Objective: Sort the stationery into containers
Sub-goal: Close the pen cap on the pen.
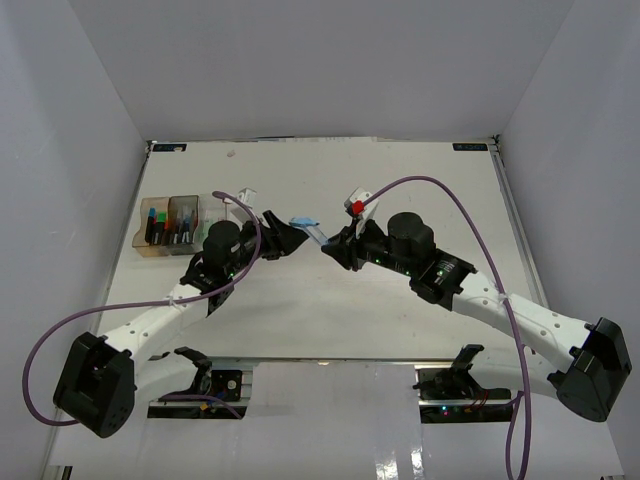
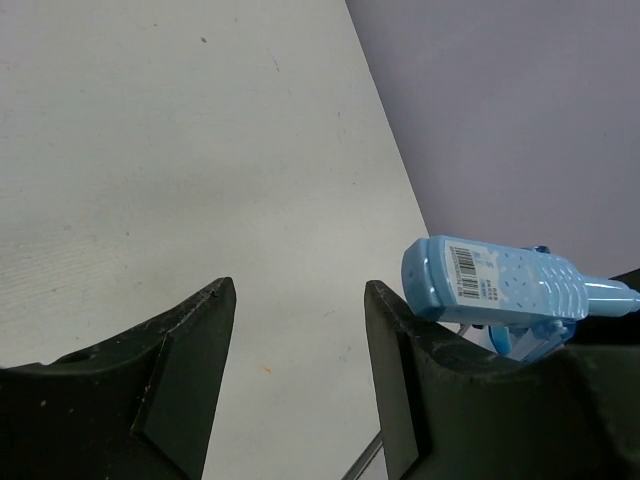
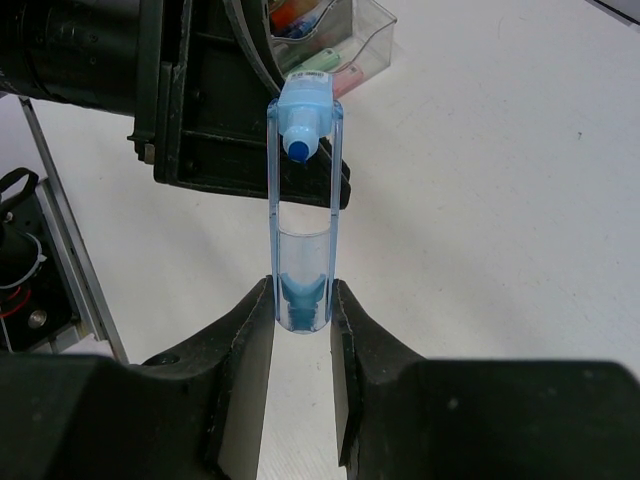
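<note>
Evidently a handover: the right gripper [image 3: 302,305], clenched on the tail of a pale blue stationery piece [image 3: 303,110], offers it above mid-desk [image 1: 330,310] to the left gripper [image 2: 298,310], which stands released, because the containers [image 1: 172,222] sit far left.

The right pincer [image 3: 302,300] clamps a blue piece [image 3: 305,100].

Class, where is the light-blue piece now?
Top view, table centre: light-blue piece clamped in the jaws of the right gripper, free end beside the open left gripper.
</note>
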### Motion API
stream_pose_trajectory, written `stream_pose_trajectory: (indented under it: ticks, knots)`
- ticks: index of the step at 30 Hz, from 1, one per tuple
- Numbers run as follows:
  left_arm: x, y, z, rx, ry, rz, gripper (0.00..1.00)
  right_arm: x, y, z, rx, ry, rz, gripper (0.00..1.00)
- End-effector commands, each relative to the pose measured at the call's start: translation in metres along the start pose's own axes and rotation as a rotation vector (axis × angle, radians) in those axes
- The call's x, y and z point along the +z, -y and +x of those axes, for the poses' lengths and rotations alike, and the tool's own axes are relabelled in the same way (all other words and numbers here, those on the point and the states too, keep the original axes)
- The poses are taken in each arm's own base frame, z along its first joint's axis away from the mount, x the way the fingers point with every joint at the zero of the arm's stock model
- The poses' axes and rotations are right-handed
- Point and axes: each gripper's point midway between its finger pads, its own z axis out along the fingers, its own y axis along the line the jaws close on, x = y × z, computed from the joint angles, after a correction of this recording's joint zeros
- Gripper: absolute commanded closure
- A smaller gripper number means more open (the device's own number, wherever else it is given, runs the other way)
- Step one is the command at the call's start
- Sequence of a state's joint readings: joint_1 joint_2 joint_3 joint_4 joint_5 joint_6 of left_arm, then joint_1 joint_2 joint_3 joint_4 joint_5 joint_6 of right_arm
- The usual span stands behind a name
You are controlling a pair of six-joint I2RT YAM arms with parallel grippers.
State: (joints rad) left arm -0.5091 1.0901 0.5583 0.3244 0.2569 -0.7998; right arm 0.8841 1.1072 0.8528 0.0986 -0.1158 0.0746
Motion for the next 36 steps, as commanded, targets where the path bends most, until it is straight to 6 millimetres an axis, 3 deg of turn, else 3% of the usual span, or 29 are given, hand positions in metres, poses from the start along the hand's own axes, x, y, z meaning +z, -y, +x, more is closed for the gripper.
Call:
stream_pose_trajectory:
  ticks: [1, 15, 36]
  knots:
    - [-0.002, 0.023, -0.028, 0.059, 0.082, 0.04, 0.35, -0.002, -0.003, 0.004, -0.011, 0.0, -0.016, 0.83]
    - [0.0, 0.039, -0.039, 0.111, 0.098, 0.099, 0.35, 0.001, -0.004, 0.01, -0.016, 0.0, -0.028, 0.83]
    - [-0.002, 0.048, -0.021, 0.0, 0.038, 0.18, 0.34, -0.007, -0.006, -0.025, -0.036, 0.168, -0.023, 0.84]
